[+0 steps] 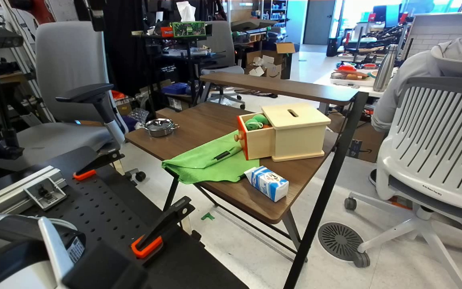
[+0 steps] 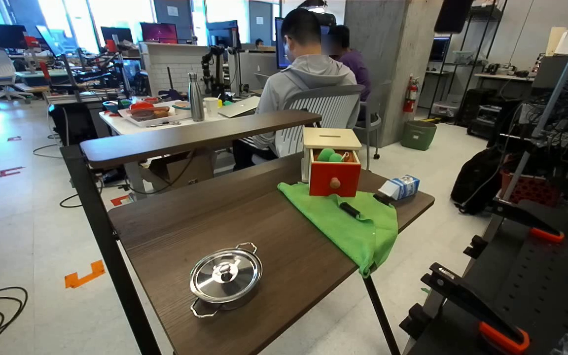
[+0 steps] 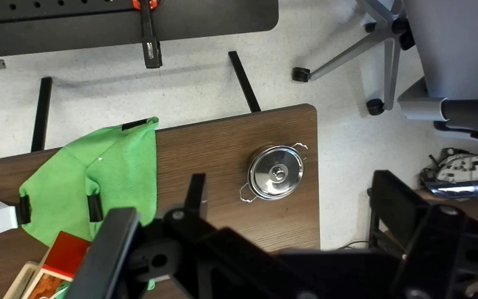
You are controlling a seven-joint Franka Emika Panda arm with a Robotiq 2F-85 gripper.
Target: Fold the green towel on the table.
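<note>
The green towel (image 1: 205,160) lies spread and wrinkled on the brown table (image 2: 264,286), with part of it hanging over the table edge. It also shows in an exterior view (image 2: 331,217) and in the wrist view (image 3: 127,162). A raised crease runs across it, and black patches show on its surface and edges. Part of it lies beside and below the drawer of the wooden box. My gripper (image 3: 289,178) is open and empty, high above the table, with its fingers wide apart around the view of the lidded pot. It is well to one side of the towel.
The wooden box (image 1: 300,136) has its red-fronted drawer (image 2: 334,178) pulled out, holding green balls. A milk carton (image 1: 269,182) touches or nearly touches the towel's edge. A lidded metal pot (image 2: 226,276) stands on the table. A raised shelf (image 1: 279,86) spans the table's far side.
</note>
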